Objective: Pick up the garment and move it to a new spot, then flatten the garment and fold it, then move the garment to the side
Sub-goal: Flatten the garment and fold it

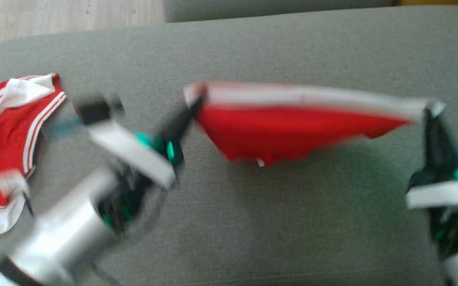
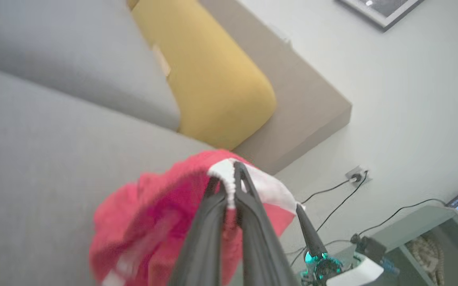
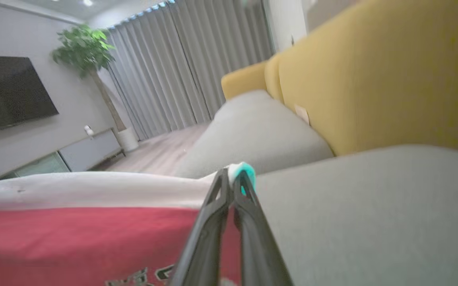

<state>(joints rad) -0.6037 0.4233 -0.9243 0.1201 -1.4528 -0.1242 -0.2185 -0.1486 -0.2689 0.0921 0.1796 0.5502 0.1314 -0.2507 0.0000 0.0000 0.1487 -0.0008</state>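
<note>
Head view, heavily blurred: a wide grey seat cushion [image 1: 253, 222] takes up most of the picture, with a strip of pale wooden floor [image 1: 54, 16] at the upper left. The red garment [image 1: 292, 131] is stretched in the air above the cushion, its white band uppermost. The left gripper [image 1: 197, 104] is clenched on one end of the band and the right gripper [image 1: 427, 113] on the other. A second red-and-white garment [image 1: 2, 143] lies crumpled at the cushion's left edge, well apart.

Left wrist view: the dark fingers [image 2: 249, 222] are pressed together on a bunched bit of white band, with red cloth hanging below. Behind are grey cushions, a yellow back cushion [image 2: 209, 79] and a beige sofa side [image 2: 292, 107]. A white wall [image 2: 412, 99] carries a socket [image 2: 356, 174] with cables and a picture frame [image 2: 380, 10].

Right wrist view: the fingers are closed on the band's corner, above the grey cushion. Beyond stand grey curtains [image 3: 189, 63], a potted tree [image 3: 86, 47], a dark television [image 3: 6, 91] and a low cabinet [image 3: 86, 151].
</note>
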